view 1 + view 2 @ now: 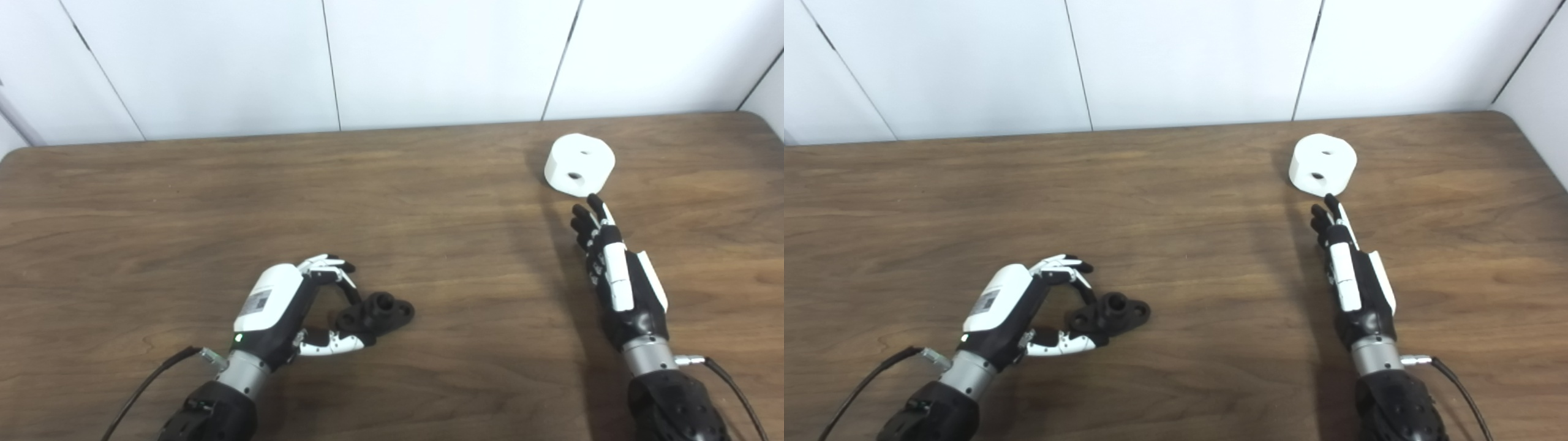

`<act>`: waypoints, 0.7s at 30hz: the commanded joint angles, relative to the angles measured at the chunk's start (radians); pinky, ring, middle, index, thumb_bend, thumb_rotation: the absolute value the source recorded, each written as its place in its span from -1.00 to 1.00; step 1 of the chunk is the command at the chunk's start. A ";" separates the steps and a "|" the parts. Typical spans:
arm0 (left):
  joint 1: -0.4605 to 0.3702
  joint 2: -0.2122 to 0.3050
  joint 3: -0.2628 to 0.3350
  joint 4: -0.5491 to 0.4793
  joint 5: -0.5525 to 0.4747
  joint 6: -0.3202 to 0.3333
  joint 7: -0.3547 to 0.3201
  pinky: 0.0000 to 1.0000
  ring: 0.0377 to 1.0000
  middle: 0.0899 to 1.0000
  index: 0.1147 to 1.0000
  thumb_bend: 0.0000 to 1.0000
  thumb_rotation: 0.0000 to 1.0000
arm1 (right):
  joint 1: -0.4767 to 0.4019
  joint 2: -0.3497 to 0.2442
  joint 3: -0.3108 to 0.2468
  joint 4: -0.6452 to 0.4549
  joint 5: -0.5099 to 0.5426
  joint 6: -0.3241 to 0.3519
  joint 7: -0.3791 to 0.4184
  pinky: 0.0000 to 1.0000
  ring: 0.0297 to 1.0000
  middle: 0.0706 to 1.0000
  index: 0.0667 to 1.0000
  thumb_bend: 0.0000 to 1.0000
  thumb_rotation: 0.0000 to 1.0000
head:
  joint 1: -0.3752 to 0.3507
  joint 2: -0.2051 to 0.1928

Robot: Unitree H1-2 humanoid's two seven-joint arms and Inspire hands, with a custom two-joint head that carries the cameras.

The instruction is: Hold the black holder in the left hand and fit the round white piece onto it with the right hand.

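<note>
Black holder (376,312) in left hand (288,306), round white piece (579,164) beyond right hand (615,275)

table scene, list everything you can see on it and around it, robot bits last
round white piece: one, white, one small hole on top and one in the side, far right part of the table, just beyond the right hand's fingertips
black holder: one, black, lying on the near left part of the table, between the left hand's fingers and thumb
table: one, brown wood grain, fills most of the view
wall panels: white, with dark seams, behind the table's far edge
left hand: one, black and white, fingers and thumb curled around the holder's near end; a firm grip cannot be confirmed
right hand: one, black and white, fingers stretched toward the white piece, holding nothing
</note>
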 commanded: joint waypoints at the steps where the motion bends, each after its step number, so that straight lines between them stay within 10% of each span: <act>1: 0.010 -0.001 -0.027 0.041 -0.005 -0.006 -0.048 0.54 0.73 0.52 -0.15 0.02 -0.89 | -0.012 -0.009 -0.005 -0.044 0.010 -0.006 0.004 1.00 0.91 0.91 0.99 0.16 1.00 | 0.000 0.001; 21: -0.003 0.014 -0.048 0.073 0.080 -0.025 -0.052 0.66 0.74 0.54 -0.15 0.02 -0.88 | -0.013 -0.022 -0.008 -0.049 0.020 0.001 0.007 1.00 0.89 0.89 0.98 0.20 1.00 | 0.007 0.012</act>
